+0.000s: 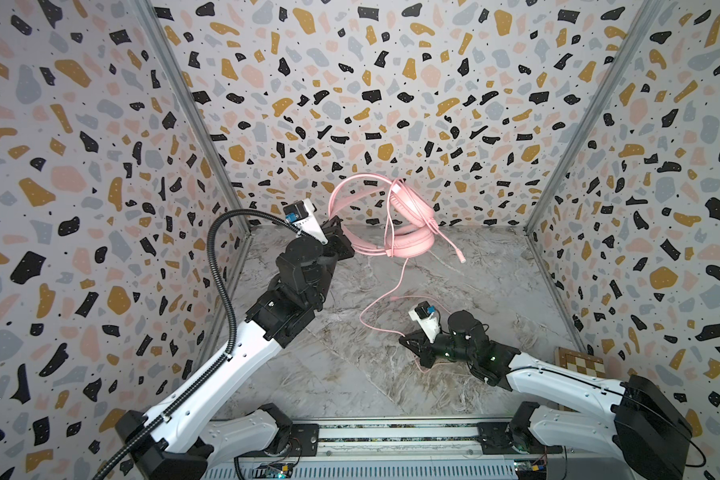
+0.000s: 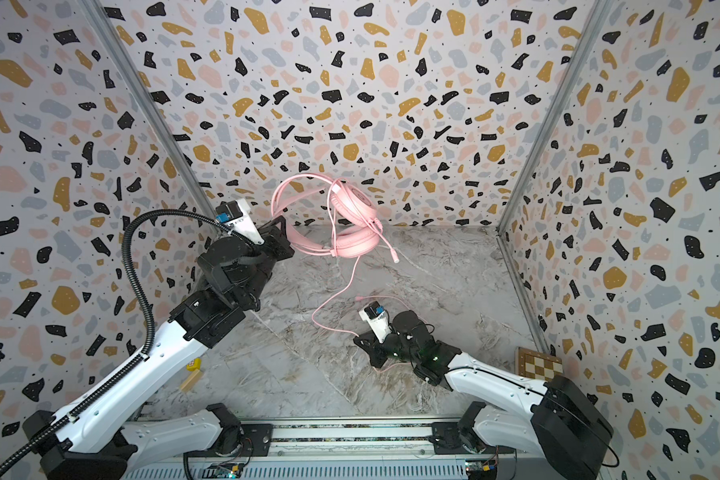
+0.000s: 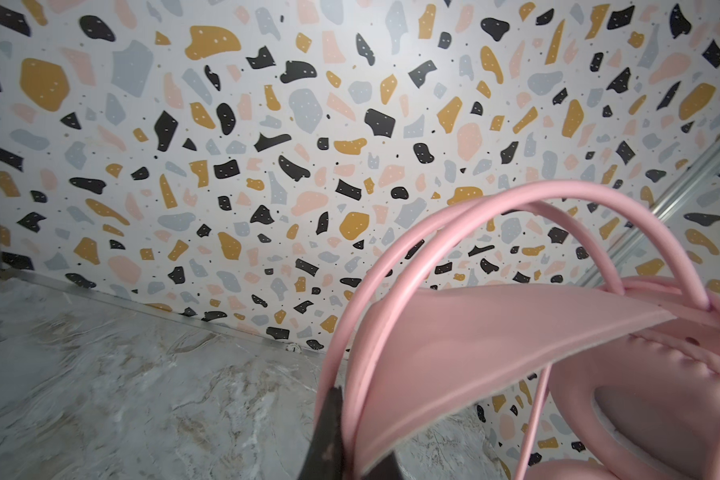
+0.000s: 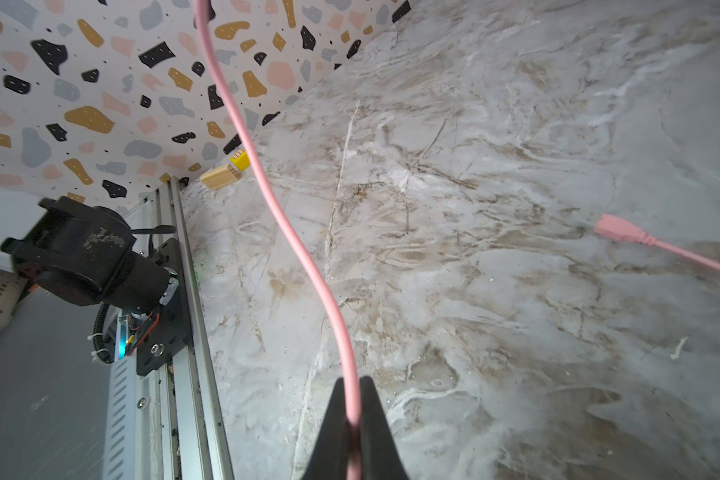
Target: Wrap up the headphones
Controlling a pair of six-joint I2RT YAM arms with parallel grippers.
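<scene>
The pink headphones (image 1: 410, 216) (image 2: 352, 214) hang near the back wall in both top views, one earcup above the other, the boom mic (image 1: 460, 254) pointing down to the right. My left gripper (image 1: 336, 232) (image 2: 282, 235) (image 3: 344, 419) is shut on the thin double-wire headband (image 3: 395, 253). A few strands of the pink cable (image 1: 377, 297) (image 4: 292, 232) lie over the earcups, then it drops in a loose curve to my right gripper (image 1: 405, 338) (image 2: 358, 338) (image 4: 352, 392), low over the table and shut on it. The plug (image 4: 614, 230) (image 2: 359, 298) lies on the marble.
A wooden block (image 4: 221, 176) (image 2: 191, 379) and a small yellow piece (image 4: 240, 160) (image 2: 194, 365) lie at the front left by the wall. A chessboard (image 1: 580, 363) sits at the front right corner. Patterned walls close three sides; a metal rail (image 1: 391, 432) runs along the front.
</scene>
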